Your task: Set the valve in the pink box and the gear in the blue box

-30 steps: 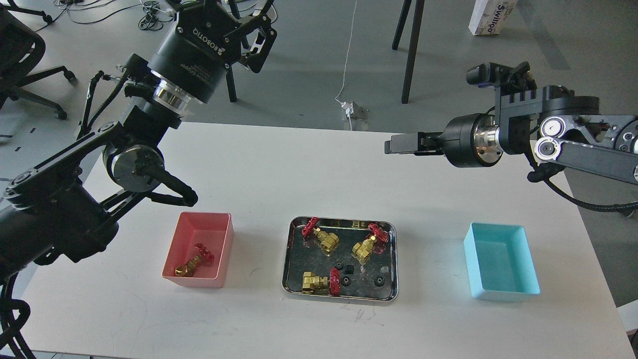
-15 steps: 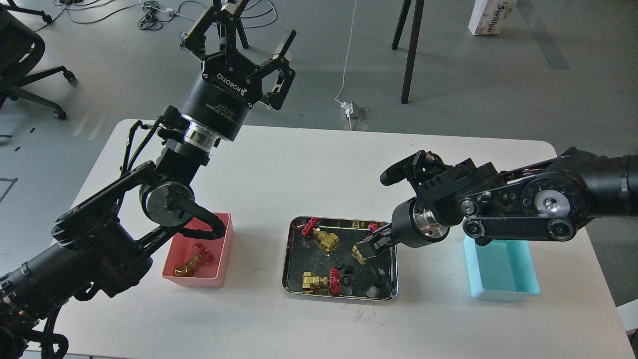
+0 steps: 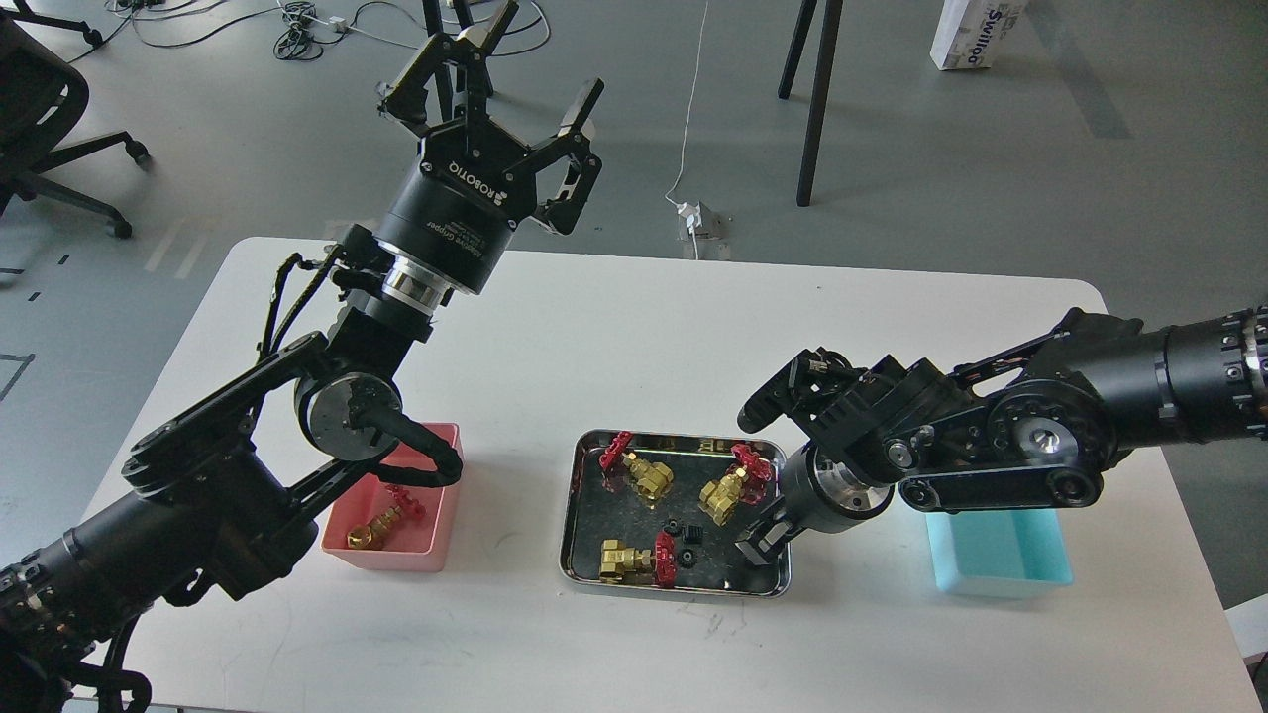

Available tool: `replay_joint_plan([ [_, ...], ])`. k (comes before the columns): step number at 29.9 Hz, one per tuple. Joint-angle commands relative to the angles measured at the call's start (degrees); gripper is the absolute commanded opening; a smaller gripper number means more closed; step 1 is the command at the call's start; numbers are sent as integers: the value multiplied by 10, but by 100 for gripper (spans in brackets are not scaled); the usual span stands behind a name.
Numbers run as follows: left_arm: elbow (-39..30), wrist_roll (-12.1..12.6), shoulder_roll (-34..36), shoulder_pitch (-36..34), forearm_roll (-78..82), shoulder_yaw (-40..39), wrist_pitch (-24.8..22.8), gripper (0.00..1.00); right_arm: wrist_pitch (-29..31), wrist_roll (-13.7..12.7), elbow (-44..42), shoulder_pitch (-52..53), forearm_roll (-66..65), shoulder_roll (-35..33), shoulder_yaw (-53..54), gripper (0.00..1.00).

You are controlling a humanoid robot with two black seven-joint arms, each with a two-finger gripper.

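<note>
Three brass valves with red handwheels lie in the steel tray [image 3: 569,555]: one at the back left [image 3: 646,476], one at the back right [image 3: 726,492], one at the front [image 3: 634,561]. Another valve [image 3: 384,520] lies in the pink box [image 3: 391,560]. Tiny black gears [image 3: 677,527] lie mid-tray. My right gripper [image 3: 756,542] points down into the tray's front right corner; its fingers are too dark to tell apart, and they hide whatever lies under them. The blue box [image 3: 1001,569] is partly behind my right arm. My left gripper [image 3: 540,59] is open and empty, high above the table's back.
My left arm's elbow [image 3: 347,411] hangs over the pink box's back rim. On the floor beyond the table are black stand legs [image 3: 817,99], a white cable with a plug [image 3: 698,218], an office chair [image 3: 40,109] and a white carton [image 3: 976,30].
My right gripper has come down from the table's back right to the back right valve, then moved to the tray's front right corner. My left arm has come down a little.
</note>
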Motion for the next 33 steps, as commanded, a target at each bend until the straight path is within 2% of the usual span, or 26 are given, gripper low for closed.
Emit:
replay_joint_plan([
  [1, 0, 0, 0, 1, 0, 0, 0, 76, -1, 7, -28, -15, -4, 12, -3, 56],
  [4, 0, 0, 0, 1, 0, 1, 0, 76, -4, 15, -46, -24, -3, 26, 0, 56],
  [8, 1, 0, 0, 1, 0, 2, 0, 76, -7, 61, -48, -23, -4, 39, 3, 55],
  [11, 4, 0, 0, 1, 0, 2, 0, 77, -7, 84, -48, -21, -4, 43, 3, 55],
  [21, 6, 0, -1, 6, 0, 2, 0, 77, -6, 85, -81, -37, -57, 54, -2, 55],
  [33, 13, 0, -5, 6, 1, 4, -1, 78, -6, 85, -86, -50, -59, 66, -3, 55],
])
